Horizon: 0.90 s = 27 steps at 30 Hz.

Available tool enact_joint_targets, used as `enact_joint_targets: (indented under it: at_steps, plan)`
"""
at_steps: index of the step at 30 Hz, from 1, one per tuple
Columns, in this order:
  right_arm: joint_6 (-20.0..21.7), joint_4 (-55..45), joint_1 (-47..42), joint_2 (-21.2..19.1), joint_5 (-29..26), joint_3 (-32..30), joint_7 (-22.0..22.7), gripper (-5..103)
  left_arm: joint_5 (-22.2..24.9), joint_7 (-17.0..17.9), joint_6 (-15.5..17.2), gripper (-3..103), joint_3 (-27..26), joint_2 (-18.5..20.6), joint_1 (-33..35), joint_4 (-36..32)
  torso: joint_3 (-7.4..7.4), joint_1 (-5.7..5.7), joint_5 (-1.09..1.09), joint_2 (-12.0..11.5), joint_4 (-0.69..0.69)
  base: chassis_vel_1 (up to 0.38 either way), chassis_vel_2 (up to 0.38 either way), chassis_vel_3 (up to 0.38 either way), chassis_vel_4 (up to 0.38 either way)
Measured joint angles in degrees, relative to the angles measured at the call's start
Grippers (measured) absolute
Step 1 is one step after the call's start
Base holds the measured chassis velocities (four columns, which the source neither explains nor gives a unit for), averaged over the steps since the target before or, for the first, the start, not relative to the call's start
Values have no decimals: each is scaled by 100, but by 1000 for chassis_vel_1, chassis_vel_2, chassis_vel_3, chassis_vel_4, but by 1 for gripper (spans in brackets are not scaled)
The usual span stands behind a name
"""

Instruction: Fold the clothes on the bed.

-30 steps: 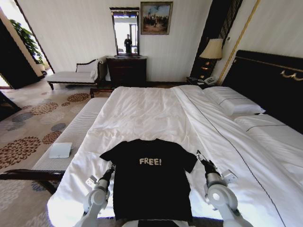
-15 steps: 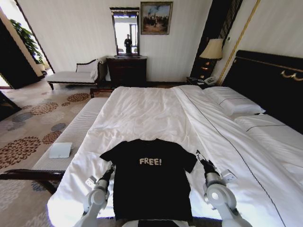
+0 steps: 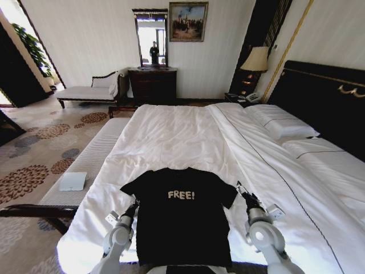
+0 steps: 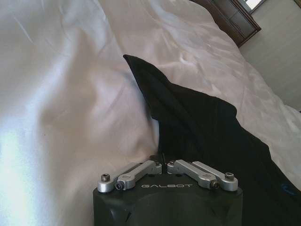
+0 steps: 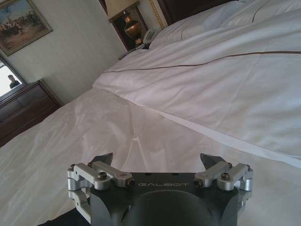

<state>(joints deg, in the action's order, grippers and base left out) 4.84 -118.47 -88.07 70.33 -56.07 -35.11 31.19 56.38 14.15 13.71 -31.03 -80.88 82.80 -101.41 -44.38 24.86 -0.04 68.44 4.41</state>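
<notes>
The clothes (image 3: 182, 220), a black T-shirt with white "FREE!" lettering, lie flat and face up at the near end of the bed (image 3: 171, 137). My left gripper (image 3: 132, 206) sits at the shirt's left edge, just below the sleeve. In the left wrist view, my left gripper (image 4: 162, 162) is shut where the black fabric (image 4: 211, 127) meets the white sheet (image 4: 70, 94). My right gripper (image 3: 242, 191) rests by the right sleeve. In the right wrist view, my right gripper (image 5: 157, 162) is open over the bare sheet (image 5: 188, 94), with nothing between its fingers.
A pale bench (image 3: 85, 165) with a white sheet of paper (image 3: 73, 181) runs along the bed's left side. Pillows (image 3: 282, 123) and the dark headboard (image 3: 325, 97) lie to the right. A dresser (image 3: 153, 85), chaise (image 3: 88, 91) and lamp (image 3: 256, 60) stand by the far wall.
My left arm has shifted slightly at the shirt's left edge. The shirt and my right arm stay where they were.
</notes>
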Motion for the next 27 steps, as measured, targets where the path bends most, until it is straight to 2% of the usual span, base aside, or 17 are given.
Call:
enact_joint_targets:
  at_steps: [8, 16, 27]
  plan:
    - [6, -5, -5, -5, -5, -3, 3, 100, 2, 0, -6, 0, -40, 45, 67, -163, 0, 0, 0, 0, 0, 0, 0, 0, 0]
    - [9, 7, 41, -38, -19, -6, 8, 100, 67, 114, 11, 0, -173, 248, 501, -975, 0, 0, 0, 0, -1, 0, 0, 0, 0]
    - [12, 41, 50, 37, -3, 8, 9, 100, -136, 142, 12, 0, -19, 173, 596, -873, 0, 0, -1, 0, 0, 0, 0, 0, 0]
